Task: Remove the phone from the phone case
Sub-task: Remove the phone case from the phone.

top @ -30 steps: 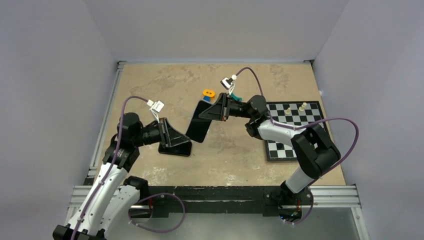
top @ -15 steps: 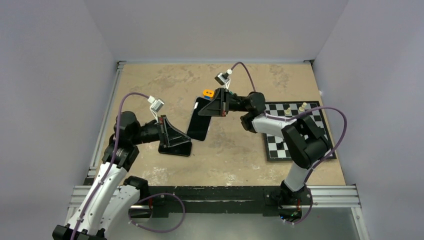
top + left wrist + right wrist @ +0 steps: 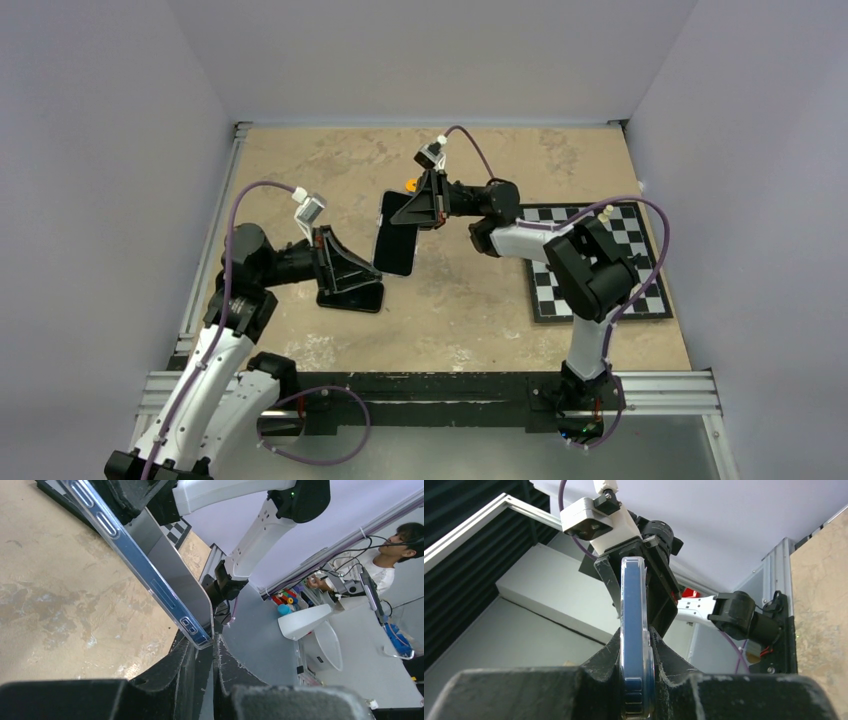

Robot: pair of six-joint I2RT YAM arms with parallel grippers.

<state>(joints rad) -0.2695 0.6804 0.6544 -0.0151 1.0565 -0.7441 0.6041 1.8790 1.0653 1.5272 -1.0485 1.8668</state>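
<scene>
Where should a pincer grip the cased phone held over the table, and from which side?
Grip the phone at a short end, pads on its two flat faces, coming in from a long side. It is a thin slab, tilted in the air; the right pincer clamps its far end so, the left pincer its near corner.

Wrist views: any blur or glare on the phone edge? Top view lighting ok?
Left wrist: phone edge sharp with a faint sheen, left gripper soft and dark at the bottom. Right wrist: phone edge clear, right gripper slightly soft. Top external: even light, soft shadows, no glare.
</scene>
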